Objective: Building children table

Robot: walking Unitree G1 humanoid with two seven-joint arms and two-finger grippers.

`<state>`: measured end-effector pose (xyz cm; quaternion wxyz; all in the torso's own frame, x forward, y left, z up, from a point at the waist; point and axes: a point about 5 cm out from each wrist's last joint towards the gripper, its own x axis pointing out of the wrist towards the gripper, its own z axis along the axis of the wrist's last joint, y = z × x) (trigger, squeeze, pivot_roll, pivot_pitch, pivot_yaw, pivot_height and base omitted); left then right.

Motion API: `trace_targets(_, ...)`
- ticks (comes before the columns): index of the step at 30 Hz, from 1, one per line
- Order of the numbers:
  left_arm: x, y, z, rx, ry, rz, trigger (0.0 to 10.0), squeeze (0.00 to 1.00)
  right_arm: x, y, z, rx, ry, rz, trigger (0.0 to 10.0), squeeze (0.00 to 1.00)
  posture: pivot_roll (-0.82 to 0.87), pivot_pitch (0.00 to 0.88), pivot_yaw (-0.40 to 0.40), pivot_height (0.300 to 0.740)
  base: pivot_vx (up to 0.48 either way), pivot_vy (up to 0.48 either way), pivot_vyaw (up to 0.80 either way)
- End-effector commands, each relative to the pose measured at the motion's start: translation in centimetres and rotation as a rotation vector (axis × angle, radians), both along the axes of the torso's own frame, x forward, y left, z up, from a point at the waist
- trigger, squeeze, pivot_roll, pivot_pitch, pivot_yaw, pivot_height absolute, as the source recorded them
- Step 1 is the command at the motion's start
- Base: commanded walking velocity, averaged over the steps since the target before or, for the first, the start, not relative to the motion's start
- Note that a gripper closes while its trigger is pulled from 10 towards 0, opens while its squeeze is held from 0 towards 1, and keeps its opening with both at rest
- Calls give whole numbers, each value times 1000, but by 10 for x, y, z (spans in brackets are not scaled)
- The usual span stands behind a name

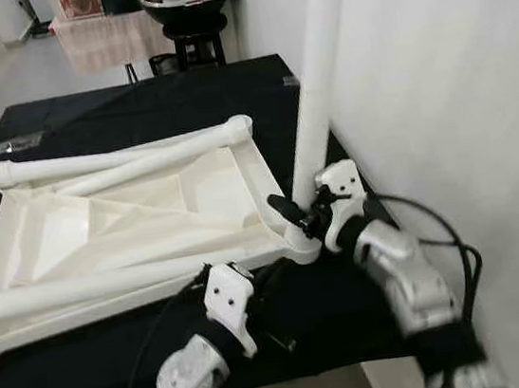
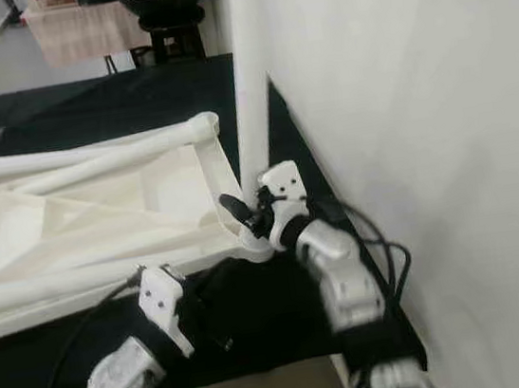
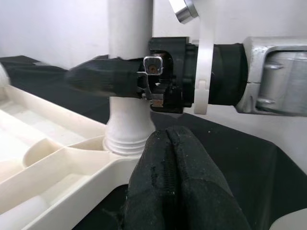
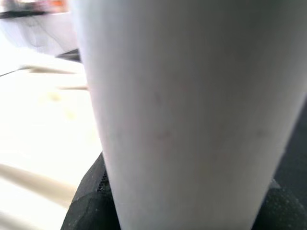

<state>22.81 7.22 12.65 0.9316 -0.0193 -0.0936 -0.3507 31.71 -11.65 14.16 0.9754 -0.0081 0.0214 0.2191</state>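
Evidently the right tool (image 1: 292,211) clamped the upright white plastic leg (image 1: 315,91) to seat it in the upturned cream tabletop (image 1: 129,221); the left tool (image 3: 177,187), fingers together, braced beside it.

Black cloth (image 1: 115,117) spreads across the work table, with a strip of tape (image 1: 9,146) lying at its far left edge. A plain white wall (image 1: 455,82) runs down the right side. At the back, a dark stool (image 1: 197,44) carries a black bowl-shaped thing, beside a pale cloth-draped stand (image 1: 110,37).
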Motion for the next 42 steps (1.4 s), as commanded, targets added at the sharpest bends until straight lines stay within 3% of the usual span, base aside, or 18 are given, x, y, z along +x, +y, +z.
trace_targets(1, 0, 2, -1, 6, 10, 0, 10000, 0, -10, -3, -31, -37, 149, -53, 0, 0, -23, 82, -6, 740, 0, 0, 0)
trace_targets(6, 1, 3, -2, 7, 10, -3, 10000, 0, 9, -7, -24, -64, 122, -48, 0, 0, -8, 78, -16, 740, 0, 0, 0)
trace_targets(7, 2, 3, -2, 9, 9, -1, 10000, 0, 12, -7, -21, -46, 122, -51, 10000, 0, -8, 78, -16, 740, 0, 0, 0)
trace_targets(9, 2, 3, -2, 10, 8, 3, 10000, 0, 14, -4, -15, -7, 115, -23, 10000, 0, -8, 78, -16, 740, 0, 0, 0)
trace_targets(10, 2, 3, -2, 10, 8, 4, 10000, 0, 13, 0, -9, 13, 93, 79, 10000, 1000, -8, 75, -12, 740, 0, 0, 0)
trace_targets(13, 2, 3, -2, 10, 8, 4, 10000, 0, 12, 3, -4, 21, 77, 154, 10000, 1000, -8, 75, -12, 740, 0, 0, 0)
trace_targets(14, 2, 3, -2, 9, 10, 2, 10000, 0, 17, -2, 11, 32, 30, 286, 10000, 678, -12, 73, -5, 740, 0, 0, 0)
trace_targets(16, 2, 3, -2, 9, 10, 2, 10000, 0, 17, -2, 11, 32, 30, 286, 10000, 678, -12, 73, -5, 740, 0, 0, 0)
trace_targets(17, 2, 2, -2, 9, 11, 0, 10000, 0, 19, -5, 17, 27, 18, 330, 10000, 133, -10, 72, -5, 740, 0, 0, 0)
trace_targets(18, 2, 2, -2, 8, 11, -1, 10000, 0, 20, -8, 21, 18, 16, 394, 10000, 0, -10, 72, -5, 740, 0, 0, 0)
trace_targets(22, 2, 2, -2, 9, 12, -2, 10000, 0, 20, -14, 17, -49, 35, 572, 10000, 0, 1, 68, -9, 740, 0, 0, 0)
trace_targets(28, 2, 1, -3, 11, 12, 1, 10000, 0, 25, -19, 13, -52, 76, 669, 10000, 0, 8, 67, -13, 740, 0, 0, 0)
trace_targets(29, 2, 1, -3, 11, 13, 1, 10000, 0, 28, -21, 13, -48, 86, 677, 8784, 0, 8, 67, -13, 740, 0, 0, 0)
trace_targets(30, 2, 1, -3, 11, 13, 1, 10000, 0, 30, -22, 13, -41, 95, 681, 0, 0, 9, 67, -12, 740, 0, 0, 0)
trace_targets(42, 1, 0, -3, 7, 16, 0, 10000, 0, 30, -37, 13, -26, 88, 643, 0, 0, 4, 74, -12, 740, 0, 0, 0)
